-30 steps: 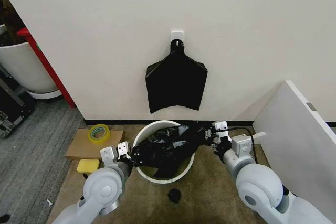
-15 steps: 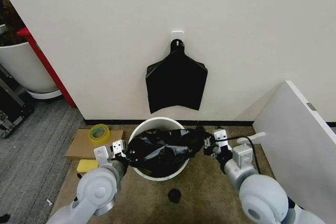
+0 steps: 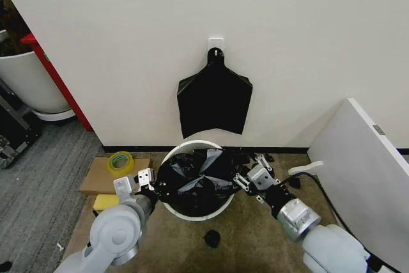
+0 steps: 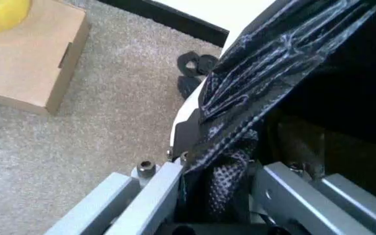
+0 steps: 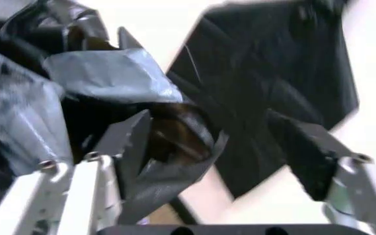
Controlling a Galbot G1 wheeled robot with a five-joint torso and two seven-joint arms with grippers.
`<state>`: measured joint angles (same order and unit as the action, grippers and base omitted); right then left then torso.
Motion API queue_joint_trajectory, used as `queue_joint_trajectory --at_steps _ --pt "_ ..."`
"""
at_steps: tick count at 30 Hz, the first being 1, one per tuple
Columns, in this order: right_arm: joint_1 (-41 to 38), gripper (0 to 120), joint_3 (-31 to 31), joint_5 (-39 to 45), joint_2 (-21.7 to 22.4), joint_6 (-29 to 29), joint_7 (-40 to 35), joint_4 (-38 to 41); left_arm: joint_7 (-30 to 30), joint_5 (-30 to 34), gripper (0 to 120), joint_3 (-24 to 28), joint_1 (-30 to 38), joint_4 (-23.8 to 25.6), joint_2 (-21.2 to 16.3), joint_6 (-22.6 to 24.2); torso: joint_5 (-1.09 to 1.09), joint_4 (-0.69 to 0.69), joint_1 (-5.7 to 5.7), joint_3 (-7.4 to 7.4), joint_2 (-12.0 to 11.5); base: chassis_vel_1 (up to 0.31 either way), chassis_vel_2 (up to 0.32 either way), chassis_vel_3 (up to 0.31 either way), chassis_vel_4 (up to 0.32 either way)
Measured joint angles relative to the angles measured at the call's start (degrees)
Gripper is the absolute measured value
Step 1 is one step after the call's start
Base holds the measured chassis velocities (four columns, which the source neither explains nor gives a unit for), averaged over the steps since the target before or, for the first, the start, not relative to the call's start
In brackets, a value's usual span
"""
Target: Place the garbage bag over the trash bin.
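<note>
**Bag now spread wider over the bin**

Since the picture a moment ago, the right gripper [image 3: 250,179] has come in closer to the bin, and the black bag has spread out over more of the bin's mouth. The left gripper [image 3: 146,185] has hardly moved.

On the left, the left gripper sits at the bin's left edge. It is squeezed tight on a bunch of the garbage bag [image 3: 195,180], and the wrist view shows the crinkly plastic pinched between its fingers [image 4: 158,196].

In the middle, the trash bin [image 3: 192,149] stands on the carpet by the wall. The bag lies across its top and hides most of the inside. Only the back and front of the white rim peek out.

On the right, the right gripper is at the bin's right edge. Its fingers [image 5: 129,139] are spread apart. A fold of the bag lies against one finger, but nothing is being squeezed.
</note>
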<state>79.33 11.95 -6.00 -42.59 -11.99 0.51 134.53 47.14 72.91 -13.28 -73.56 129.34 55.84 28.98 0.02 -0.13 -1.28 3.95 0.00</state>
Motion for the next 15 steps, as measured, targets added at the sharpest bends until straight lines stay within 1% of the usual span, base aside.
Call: queue_joint_trajectory --at_steps 4,5,8,11,13,15 --pt "-2.7 88 0.0 -5.9 3.3 3.4 5.2 -0.3 -0.9 -0.9 0 -0.4 -0.5 0.8 -0.6 0.8 -0.01 -0.01 0.0 0.0 0.0 0.0 0.0 0.0 0.0" --pt "-2.7 88 0.0 -5.9 3.3 3.4 5.2 -0.3 -0.9 -0.9 0 -0.4 -0.5 0.8 -0.6 0.8 -0.01 -0.01 0.0 0.0 0.0 0.0 0.0 0.0 0.0" --pt "-5.0 97 -1.6 -7.3 5.2 3.9 7.7 -0.7 -2.6 -3.4 0 -0.5 -0.9 1.3 -1.0 1.1 -0.01 0.0 -0.01 0.0 0.0 0.0 0.0 0.0 0.0" --pt "-6.6 100 -3.2 -9.5 5.9 4.4 9.2 -1.1 -4.4 -6.2 0 -0.5 -1.8 2.3 -1.4 1.5 0.0 -0.01 -0.01 0.0 0.0 0.0 0.0 0.0 0.0" --pt "-7.0 100 -3.5 -10.3 6.0 4.6 9.5 -1.1 -4.9 -7.1 0 -0.5 -2.0 2.5 -1.5 1.6 0.0 -0.01 -0.01 0.0 0.0 0.0 0.0 0.0 0.0" --pt "-7.6 100 -3.8 -11.9 6.1 4.7 10.0 -1.1 -6.0 -9.5 0 -0.5 -2.5 2.8 -1.6 1.7 0.0 -0.01 -0.01 0.0 0.0 0.0 0.0 0.0 0.0"
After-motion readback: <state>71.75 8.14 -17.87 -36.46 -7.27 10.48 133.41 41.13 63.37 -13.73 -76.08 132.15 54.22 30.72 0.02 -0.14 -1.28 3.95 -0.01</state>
